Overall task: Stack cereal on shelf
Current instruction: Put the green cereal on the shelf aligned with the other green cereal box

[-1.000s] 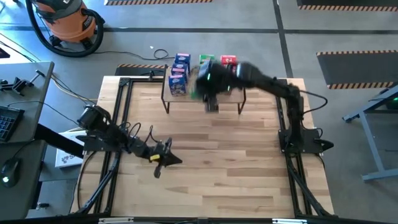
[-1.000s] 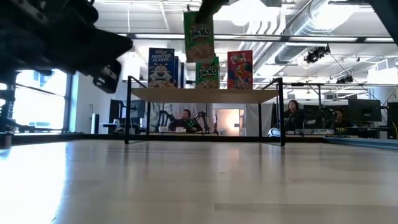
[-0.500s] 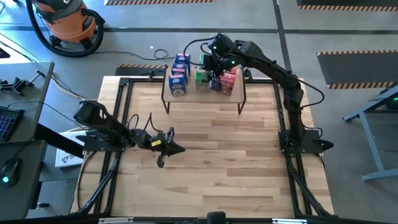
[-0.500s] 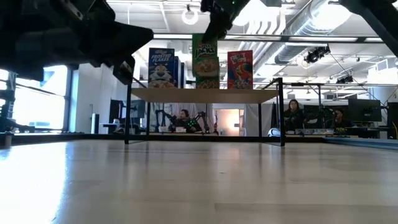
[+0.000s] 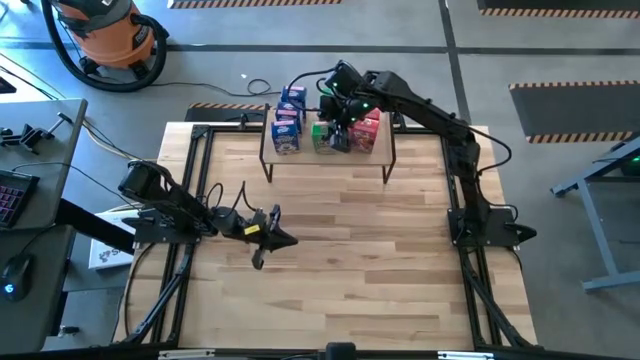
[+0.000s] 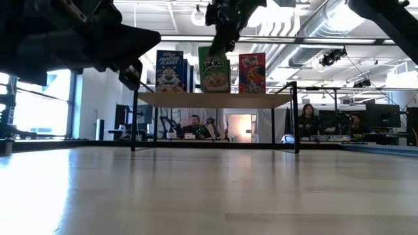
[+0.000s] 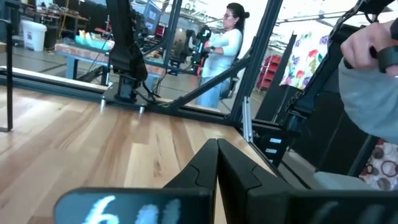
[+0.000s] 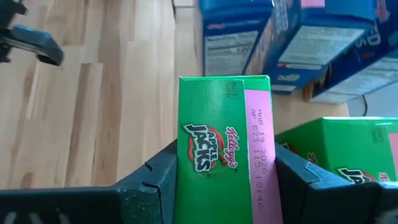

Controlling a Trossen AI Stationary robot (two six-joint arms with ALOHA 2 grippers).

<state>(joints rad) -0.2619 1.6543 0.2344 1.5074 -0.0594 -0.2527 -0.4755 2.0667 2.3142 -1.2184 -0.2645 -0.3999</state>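
- The right gripper (image 8: 225, 180) is over the shelf (image 5: 330, 152), its fingers clamped on either side of a green cereal box (image 8: 225, 146) — about half open, the box filling the gap.
- In the low view that green box (image 6: 215, 68) stands upright on the shelf (image 6: 215, 99), between the blue boxes (image 6: 171, 70) and a red box (image 6: 252, 72).
- The left gripper (image 5: 272, 235) hangs low over the tabletop (image 5: 340, 270), well apart from the shelf — fingers fully closed, holding nothing.
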